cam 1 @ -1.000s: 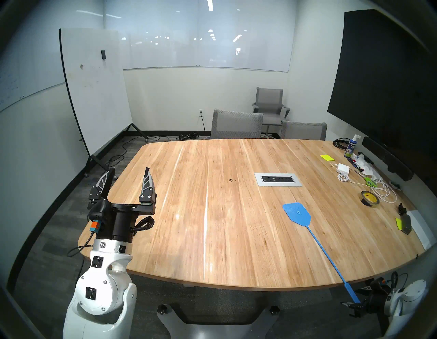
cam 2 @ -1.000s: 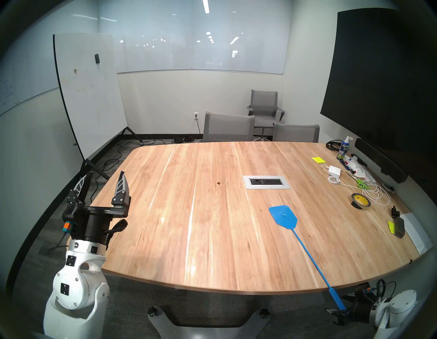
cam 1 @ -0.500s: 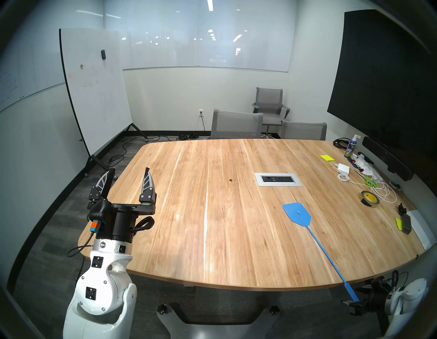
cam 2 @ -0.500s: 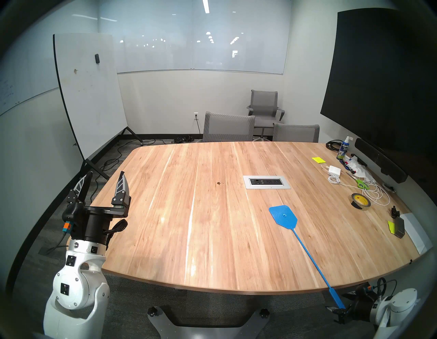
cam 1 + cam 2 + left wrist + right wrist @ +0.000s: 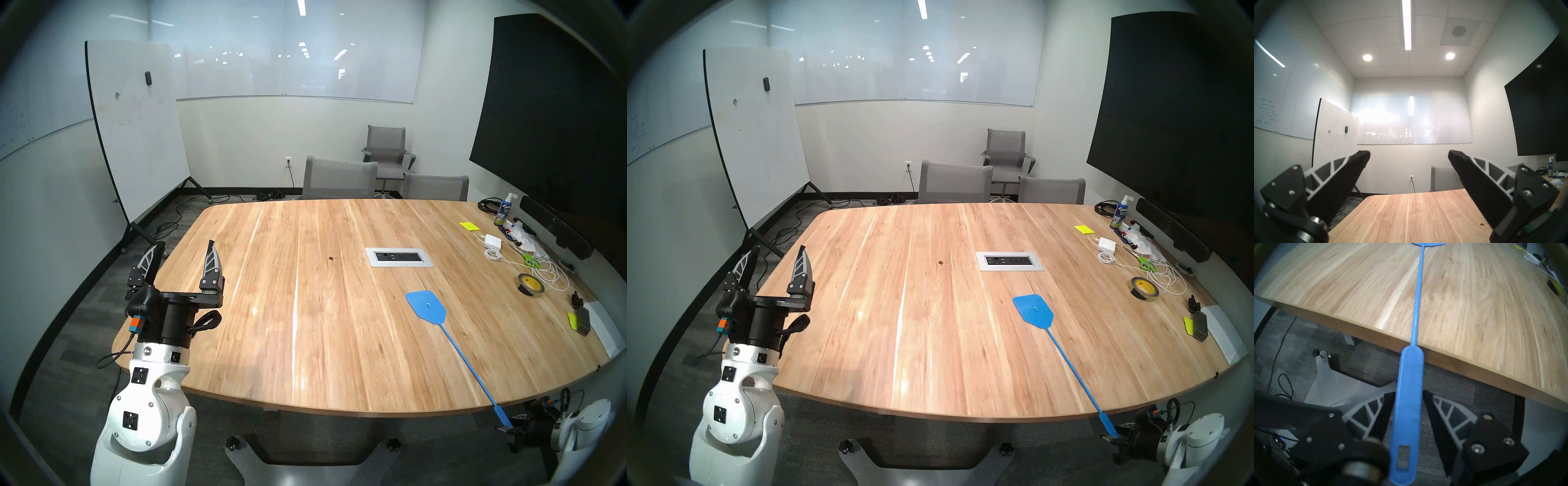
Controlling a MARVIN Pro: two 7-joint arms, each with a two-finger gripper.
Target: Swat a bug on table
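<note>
The bug point(image 5: 331, 259) is a tiny dark speck mid-table point(image 5: 271, 356), left of the silver outlet panel point(image 5: 399, 257); it also shows in the left wrist view point(image 5: 1482, 224). A blue swatter point(image 5: 425, 305) lies flat on the table, its handle point(image 5: 1408, 404) sticking out past the near edge. My right gripper point(image 5: 1407, 394) sits below that edge with a finger close on each side of the handle; whether they press on it is unclear. My left gripper point(image 5: 186, 242) stands open and empty, pointing up at the table's left edge.
At the right end of the table lie a tape roll point(image 5: 530, 285), green scissors point(image 5: 530, 260), white cables and a charger point(image 5: 492, 241), yellow notes, and a spray bottle point(image 5: 503, 213). Grey chairs point(image 5: 339, 178) stand at the far side. A whiteboard point(image 5: 135, 129) stands far left.
My right gripper's fingers have drawn in around the swatter handle. The swatter, the bug and the left arm have not moved.
</note>
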